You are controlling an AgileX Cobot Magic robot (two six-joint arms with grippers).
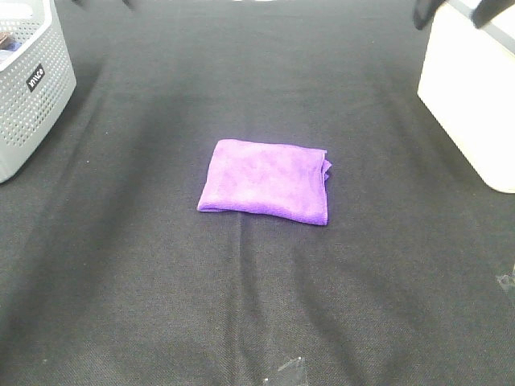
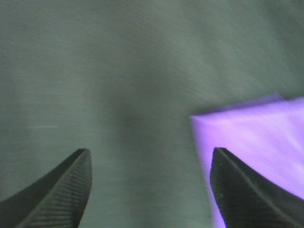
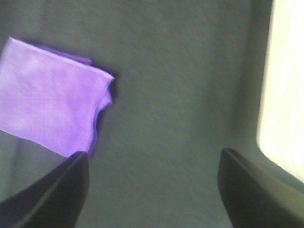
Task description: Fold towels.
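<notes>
The purple towel (image 1: 265, 181) lies folded into a small rectangle in the middle of the black table cloth, with its layered edges on the right side. It also shows in the left wrist view (image 2: 256, 137) and in the right wrist view (image 3: 47, 104). My left gripper (image 2: 149, 152) is open and empty, above bare cloth beside a corner of the towel. My right gripper (image 3: 154, 153) is open and empty, held above the cloth between the towel and the white box. In the exterior view the right gripper (image 1: 457, 12) is at the far right edge, away from the towel.
A grey perforated basket (image 1: 32, 88) stands at the far left. A white box (image 1: 471, 96) stands at the far right, and it also shows in the right wrist view (image 3: 285, 95). Bits of clear tape (image 1: 291, 368) stick to the cloth near the front edge.
</notes>
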